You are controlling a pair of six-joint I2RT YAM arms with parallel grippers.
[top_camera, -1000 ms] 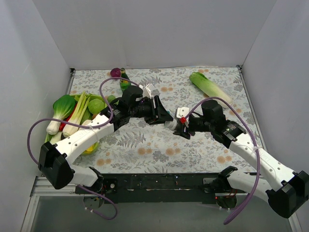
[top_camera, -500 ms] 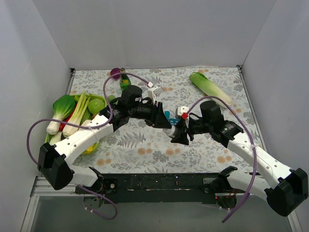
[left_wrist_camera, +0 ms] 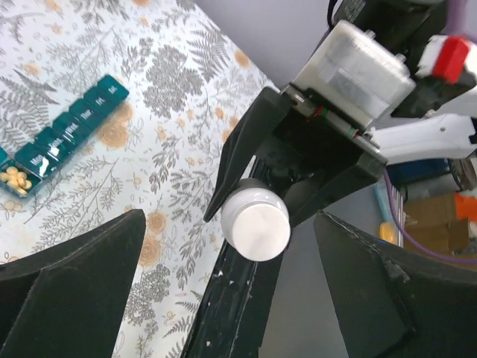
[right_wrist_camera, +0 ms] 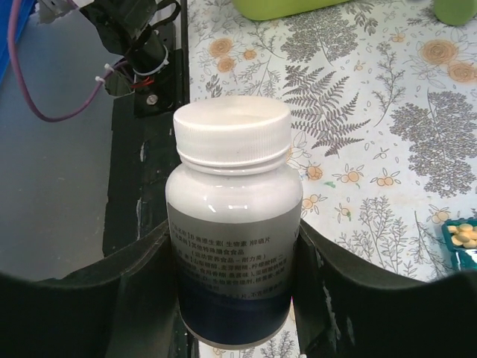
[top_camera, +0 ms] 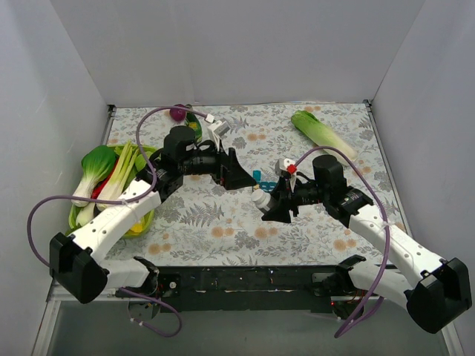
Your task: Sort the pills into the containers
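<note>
Left end effector [top_camera: 236,173] retreated, agape; right end effector [top_camera: 275,208] grips bottle [right_wrist_camera: 235,224].

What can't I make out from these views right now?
- Pill box: left wrist view, cut by the left edge; top view, mostly behind left gripper and right gripper.
- Bottle contents: right wrist view, hidden by cap and opaque wall.
- Label: right wrist view, print too small to read.

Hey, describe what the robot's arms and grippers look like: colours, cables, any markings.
The left arm and right arm both have white shell links with black joints and chunky black base ends. A purple cable runs loosely along each. The left gripper and right gripper have broad, matte black, wedge-shaped fingers. A small red part sits at the right wrist.
</note>
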